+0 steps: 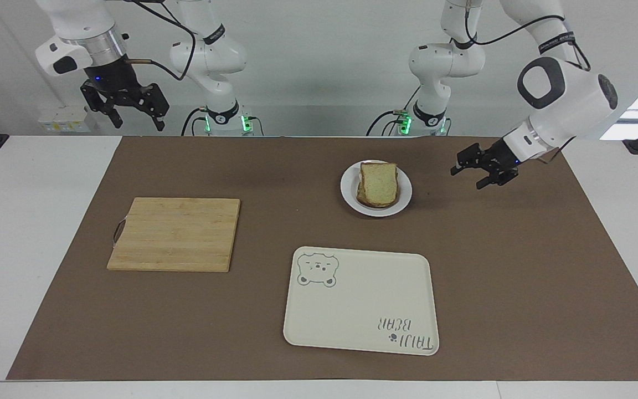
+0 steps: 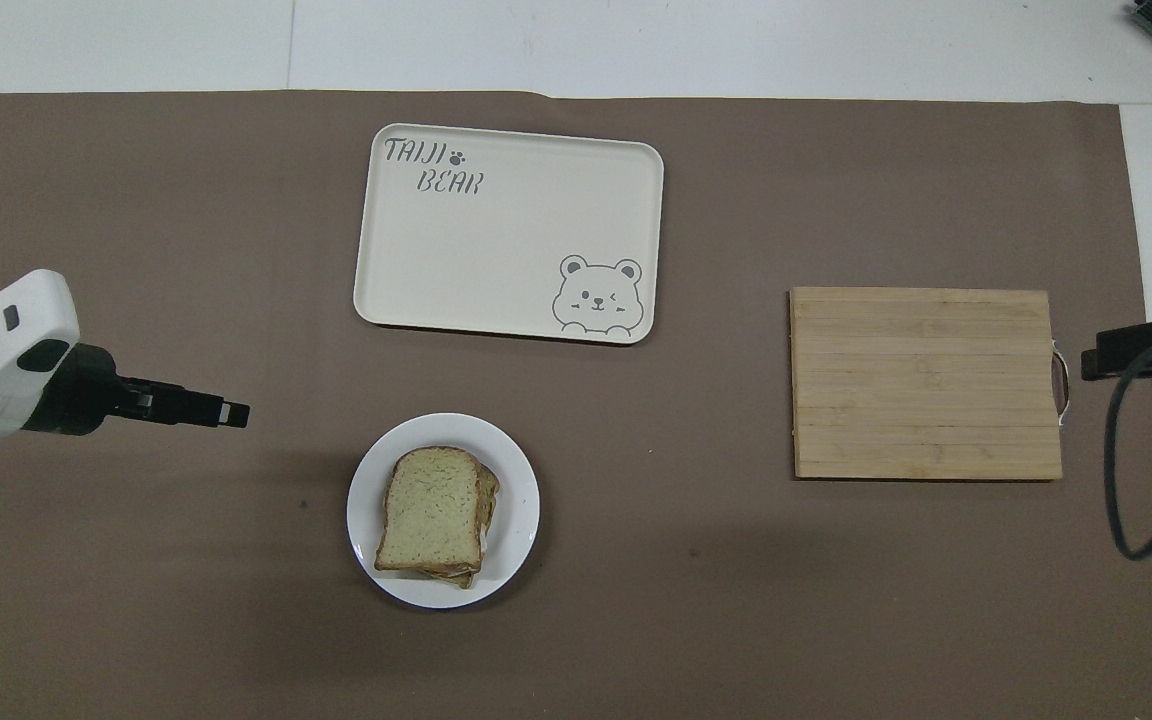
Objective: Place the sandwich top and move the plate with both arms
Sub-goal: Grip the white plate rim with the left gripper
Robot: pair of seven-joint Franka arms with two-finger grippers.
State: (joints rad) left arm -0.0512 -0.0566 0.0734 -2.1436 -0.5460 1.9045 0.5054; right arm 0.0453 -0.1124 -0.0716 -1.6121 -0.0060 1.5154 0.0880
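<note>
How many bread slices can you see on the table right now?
2 at least: the sandwich top lies on the stack on the plate, and a lower slice's edge shows under it. More may be hidden beneath. The cutting board and tray hold none.

sandwich top (image 1: 379, 181) on plate (image 1: 348, 191)

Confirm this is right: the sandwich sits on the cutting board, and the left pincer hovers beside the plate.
Wrong about the board. The sandwich sits on the plate; the cutting board is bare, as the overhead view shows. The left pincer does hover beside the plate.
</note>
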